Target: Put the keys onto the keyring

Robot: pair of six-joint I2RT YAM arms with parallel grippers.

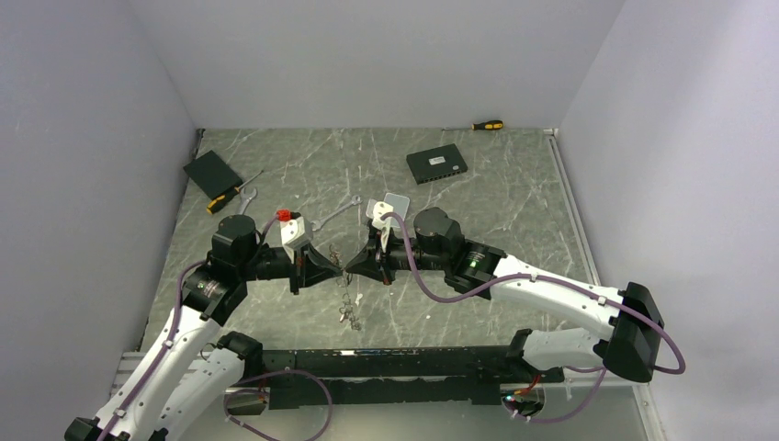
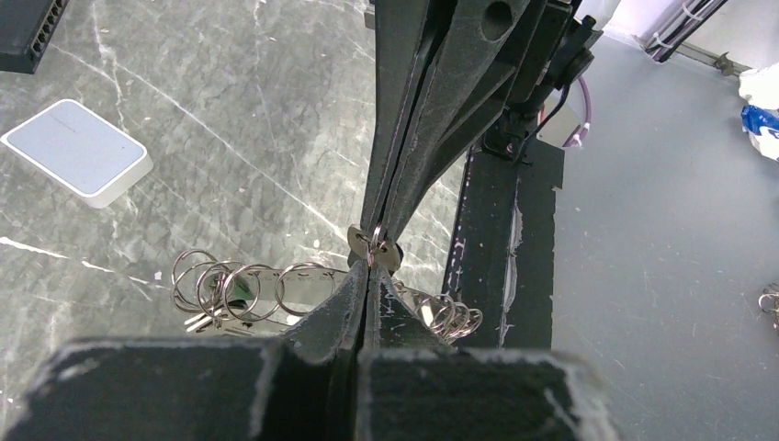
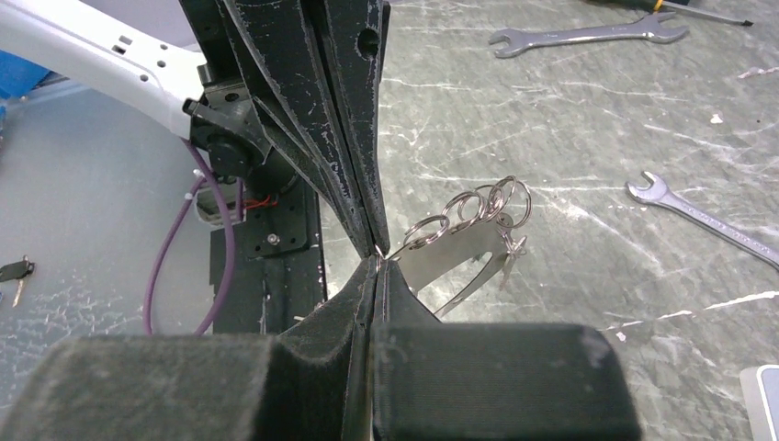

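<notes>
My two grippers meet tip to tip above the middle of the table, left gripper (image 1: pixel 336 268) and right gripper (image 1: pixel 353 267), both shut. In the left wrist view my left gripper (image 2: pixel 369 268) pinches the thin wire of the keyring (image 2: pixel 276 292), which spreads to both sides of its tips and carries several small split rings. Just beyond, the right gripper's fingers (image 2: pixel 404 138) close on the thin wire of a split ring, beside the round head of a silver key (image 2: pixel 377 248). The right wrist view shows the right gripper (image 3: pixel 378 261) and the keyring (image 3: pixel 459 241) with its rings beside the tips. More keys (image 1: pixel 348 308) dangle below.
A white box (image 2: pixel 78 156) and a black box (image 1: pixel 436 165) lie farther back. Two wrenches (image 3: pixel 588 35) (image 3: pixel 698 219) and a screwdriver (image 1: pixel 487 125) lie on the marble top. Another black box (image 1: pixel 211 172) sits far left. The black base rail (image 1: pixel 395 363) runs along the near edge.
</notes>
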